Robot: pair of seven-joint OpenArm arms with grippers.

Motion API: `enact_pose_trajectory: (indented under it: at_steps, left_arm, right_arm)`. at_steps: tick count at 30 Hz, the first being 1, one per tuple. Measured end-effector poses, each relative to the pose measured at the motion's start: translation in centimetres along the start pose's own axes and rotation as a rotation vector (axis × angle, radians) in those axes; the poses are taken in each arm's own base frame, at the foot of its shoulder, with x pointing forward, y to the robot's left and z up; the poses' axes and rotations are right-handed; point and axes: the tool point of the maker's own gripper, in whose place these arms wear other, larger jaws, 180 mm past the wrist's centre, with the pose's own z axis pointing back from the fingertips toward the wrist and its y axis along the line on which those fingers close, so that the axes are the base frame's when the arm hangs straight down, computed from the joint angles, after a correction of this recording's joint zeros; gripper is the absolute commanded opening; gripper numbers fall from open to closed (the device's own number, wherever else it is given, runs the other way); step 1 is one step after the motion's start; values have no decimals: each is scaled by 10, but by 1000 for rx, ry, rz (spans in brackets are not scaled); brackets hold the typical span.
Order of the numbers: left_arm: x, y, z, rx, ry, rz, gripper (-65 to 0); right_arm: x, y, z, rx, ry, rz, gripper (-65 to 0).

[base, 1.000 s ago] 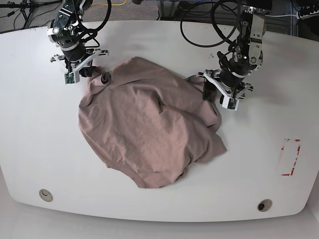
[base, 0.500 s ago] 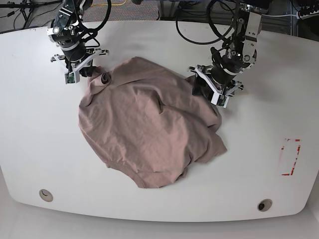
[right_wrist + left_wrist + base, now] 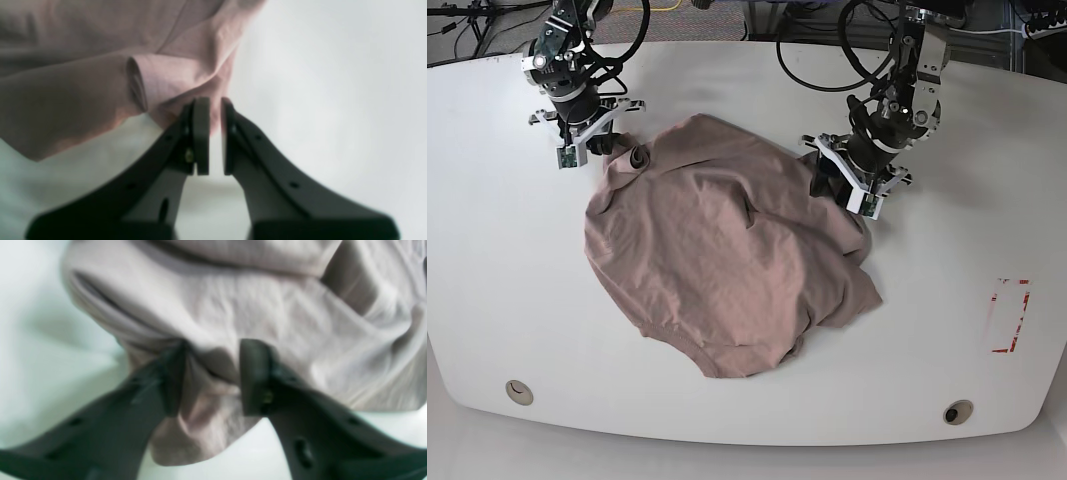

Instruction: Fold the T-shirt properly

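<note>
The mauve-tan T-shirt (image 3: 717, 260) lies crumpled in a rough heap on the white table (image 3: 487, 250). Above its far left corner my right gripper (image 3: 612, 147) is shut, with nothing held between the tips of the gripper (image 3: 215, 103). On the heap's right side, my left gripper (image 3: 832, 185) hovers above the cloth. Seen from the left wrist, the left gripper (image 3: 213, 350) has its jaws apart, above a raised fold of the T-shirt (image 3: 267, 306).
A red-outlined rectangle (image 3: 1009, 315) is marked on the table at the right. Two round holes (image 3: 519, 391) (image 3: 958, 411) sit near the front edge. Cables (image 3: 827, 60) trail over the table's back edge behind the arms.
My left arm has moved a little left over the shirt's right edge, and its jaws have narrowed above a fold. The right arm and the heap have stayed put.
</note>
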Motion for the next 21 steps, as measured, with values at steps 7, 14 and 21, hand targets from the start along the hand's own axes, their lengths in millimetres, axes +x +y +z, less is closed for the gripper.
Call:
enact_pose_trajectory:
  at_steps: [7,14,21]
  left_arm:
    - [11,6,1,20,-28,-5,-343]
    - [19,6,3,24,-48,-4,-333]
    - [18,6,2,27,-44,0,-324]
  right_arm:
    - [1,0,0,-1,-3,1,-604]
    - [3,2,1,1,-10,3,-602]
    - [6,7,2,6,-23,-7,-569]
